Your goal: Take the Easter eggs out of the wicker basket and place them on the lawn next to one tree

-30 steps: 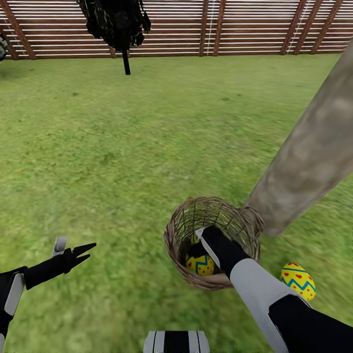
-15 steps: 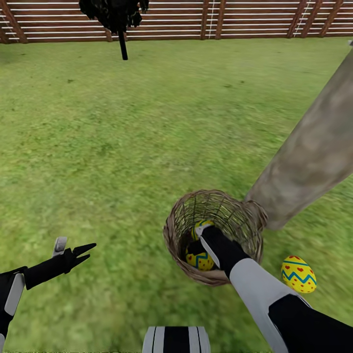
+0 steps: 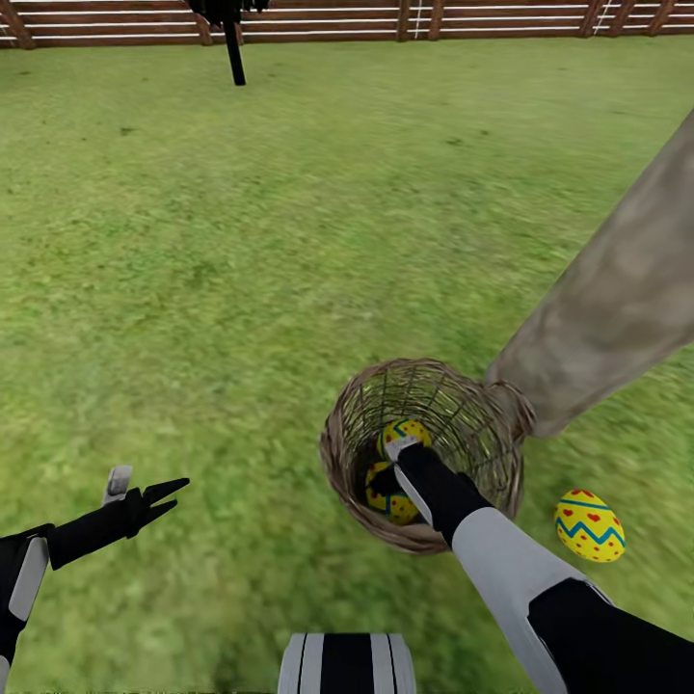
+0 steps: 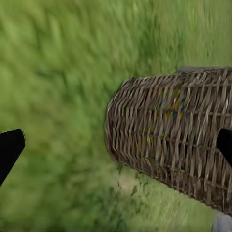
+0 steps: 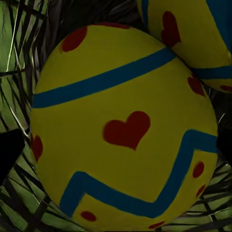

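Right gripper (image 3: 397, 453) sits deep in the wicker basket (image 3: 339, 469), jaws wide, an Easter egg (image 5: 123, 125) dead ahead between them, long axis crosswise

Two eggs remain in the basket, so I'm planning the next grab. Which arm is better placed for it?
Right. The right gripper is already down inside the wicker basket, with an egg between its open fingers. The left gripper hangs open over the lawn, well aside.
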Robot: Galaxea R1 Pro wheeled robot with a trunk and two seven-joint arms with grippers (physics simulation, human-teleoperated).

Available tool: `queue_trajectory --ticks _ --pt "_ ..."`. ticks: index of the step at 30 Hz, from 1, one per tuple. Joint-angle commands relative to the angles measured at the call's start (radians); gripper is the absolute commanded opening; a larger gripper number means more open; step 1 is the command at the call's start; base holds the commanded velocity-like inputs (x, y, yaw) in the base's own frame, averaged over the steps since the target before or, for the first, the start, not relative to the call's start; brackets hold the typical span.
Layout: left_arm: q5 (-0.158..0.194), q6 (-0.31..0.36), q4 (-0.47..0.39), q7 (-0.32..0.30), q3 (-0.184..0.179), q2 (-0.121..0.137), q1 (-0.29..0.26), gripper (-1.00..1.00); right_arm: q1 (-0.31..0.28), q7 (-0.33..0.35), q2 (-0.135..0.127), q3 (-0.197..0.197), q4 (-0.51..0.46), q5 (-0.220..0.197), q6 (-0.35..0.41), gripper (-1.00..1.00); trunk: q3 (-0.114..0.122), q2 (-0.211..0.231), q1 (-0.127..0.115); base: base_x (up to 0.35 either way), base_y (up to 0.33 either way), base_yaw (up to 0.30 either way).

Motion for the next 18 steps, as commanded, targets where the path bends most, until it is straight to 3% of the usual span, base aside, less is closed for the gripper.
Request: queue_trajectory --ticks 1,6,13,18 --pt "0.001 0.005 0.0 -0.002 0.001 0.0 0.0 1.0 -0.001 -0.019 0.0 0.005 -0.001 -0.006 0.0 1.0 -0.005 -0.001 0.0 0.0 0.0 0.0" --pt "0.001 0.005 0.0 -0.002 0.001 0.0 -0.001 1.0 0.0 -0.061 0.0 0.005 -0.001 -0.006 -0.013 1.0 -0.024 -0.002 0.002 0.0 0.0 0.0" --pt "0.001 0.005 0.0 -0.002 0.001 0.0 -0.001 1.0 0.0 -0.061 0.003 0.005 0.003 -0.01 -0.014 1.0 -0.051 -0.003 0.006 0.0 0.0 0.0" --pt "0.001 0.005 0.0 -0.002 0.001 0.0 -0.001 1.0 0.0 -0.054 0.002 0.005 0.002 -0.011 -0.013 1.0 -0.055 -0.004 0.006 0.0 0.0 0.0"
